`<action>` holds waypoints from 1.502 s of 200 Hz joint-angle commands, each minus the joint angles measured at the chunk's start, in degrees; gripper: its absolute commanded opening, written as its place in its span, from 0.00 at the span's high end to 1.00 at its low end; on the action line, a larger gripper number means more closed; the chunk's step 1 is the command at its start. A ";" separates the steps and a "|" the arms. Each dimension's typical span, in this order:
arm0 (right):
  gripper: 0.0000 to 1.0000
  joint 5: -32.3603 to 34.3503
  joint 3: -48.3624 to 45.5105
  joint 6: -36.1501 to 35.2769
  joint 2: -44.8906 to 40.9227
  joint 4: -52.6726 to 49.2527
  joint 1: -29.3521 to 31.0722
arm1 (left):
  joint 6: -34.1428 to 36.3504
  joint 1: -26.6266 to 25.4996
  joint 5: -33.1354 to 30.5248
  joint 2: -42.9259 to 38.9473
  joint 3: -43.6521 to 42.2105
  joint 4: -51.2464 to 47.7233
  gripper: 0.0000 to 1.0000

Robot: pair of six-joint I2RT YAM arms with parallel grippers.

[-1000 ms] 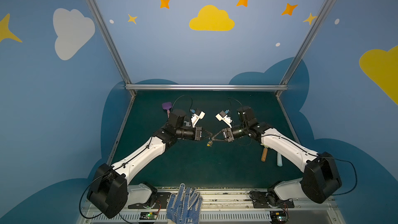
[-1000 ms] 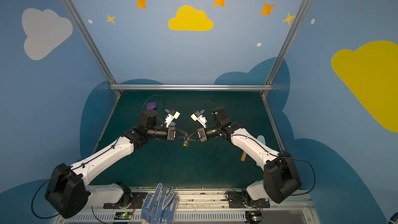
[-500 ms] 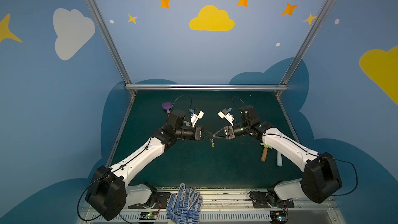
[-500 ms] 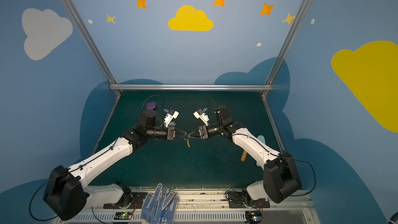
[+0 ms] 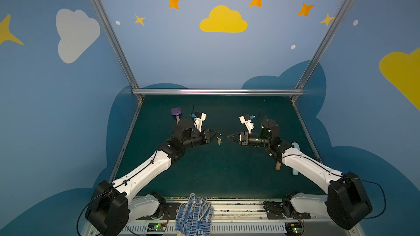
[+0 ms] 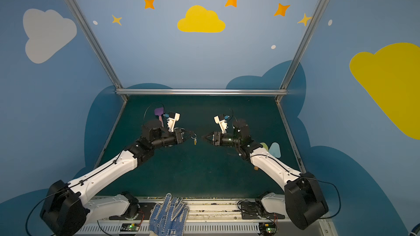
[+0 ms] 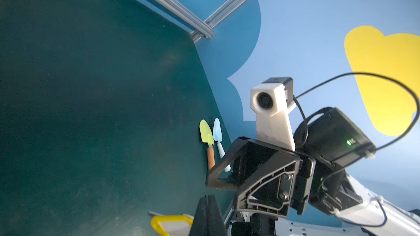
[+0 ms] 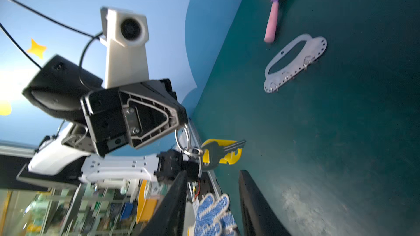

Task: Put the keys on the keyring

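We see the left gripper (image 5: 214,136) clamped tight on the split ring (image 8: 181,137) of the keys (image 5: 219,141) – in both top views the bunch dangles off its tips above the green mat (image 5: 216,173). From the right wrist camera we get the yellow tag (image 8: 227,153) hanging with the silver blades below that ring. The right gripper (image 5: 228,137) faces them from just beside, jaws parted and holding nothing; we spot its two black fingers (image 8: 252,200) standing apart. The keyring (image 8: 295,62) lies flat on the mat, well apart from the keys, near the pink handle of a purple trowel (image 8: 276,7) – not touching it. Beside the right arm, a green trowel (image 7: 206,132) and a blue trowel (image 7: 217,130) lie side by side
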 commanded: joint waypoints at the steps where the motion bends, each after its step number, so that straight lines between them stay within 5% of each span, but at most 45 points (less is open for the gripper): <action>1: 0.55 7.32 -1.73 6.83 -2.50 11.86 1.00 | -0.99 -0.78 -3.24 -0.64 0.84 3.80 0.96; 252: 0.78 0.61 3.23 13.49 7.31 21.25 5.61 | -1.82 -2.48 -7.61 -2.59 1.33 5.98 0.96; 300: 0.95 1.08 3.15 14.17 7.51 22.01 5.60 | -1.81 -2.55 -7.85 -3.02 1.15 5.89 0.96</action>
